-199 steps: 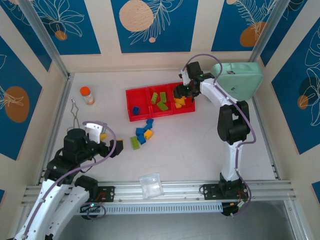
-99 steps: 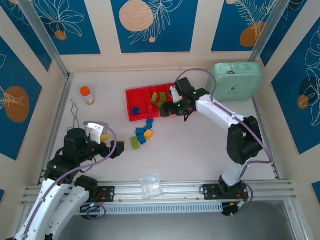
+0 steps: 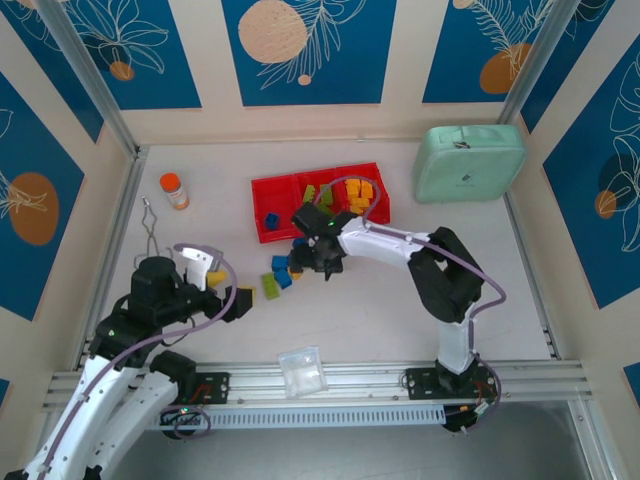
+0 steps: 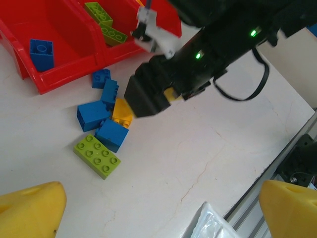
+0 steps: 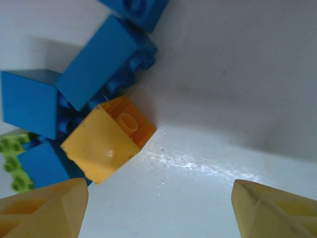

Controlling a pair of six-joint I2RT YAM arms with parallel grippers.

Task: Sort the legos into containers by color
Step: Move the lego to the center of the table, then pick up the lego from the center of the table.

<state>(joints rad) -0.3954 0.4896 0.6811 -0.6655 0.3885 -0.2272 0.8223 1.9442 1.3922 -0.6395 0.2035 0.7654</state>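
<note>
A red tray [image 3: 265, 236] is set toward the far edge of the table [image 3: 380, 300], about midway along it. In its left compartment [image 4: 59, 34] one blue lego [image 4: 41, 52] is seen; green legos [image 4: 113, 33] are held in the middle compartment [image 4: 121, 15], and yellow-orange legos [image 3: 357, 193] are gathered in the right compartment [image 3: 381, 205]. A loose cluster is left on the table just on the near side of the tray's left end: four blue bricks [image 4: 92, 115], a yellow lego [image 5: 106, 144] lying tilted against them, and a flat green lego [image 4: 97, 156] at the near side of the cluster, touching a blue one. The right arm is stretched across the table, and the right pincer [image 5: 158, 198] is held low at this cluster with its fingers [image 5: 44, 206] spread; nothing is gripped between them, and the yellow lego is seen just beyond the gap, toward one finger. The left pincer [image 4: 158, 203] is held above the table toward the near left corner, well apart from the cluster, spread wide and empty. A mint-green case [image 3: 470, 163] is placed at the far right corner, an orange-capped bottle [image 3: 174, 190] toward the far left corner, and a clear plastic bag [image 3: 302, 370] by the near edge.
</note>
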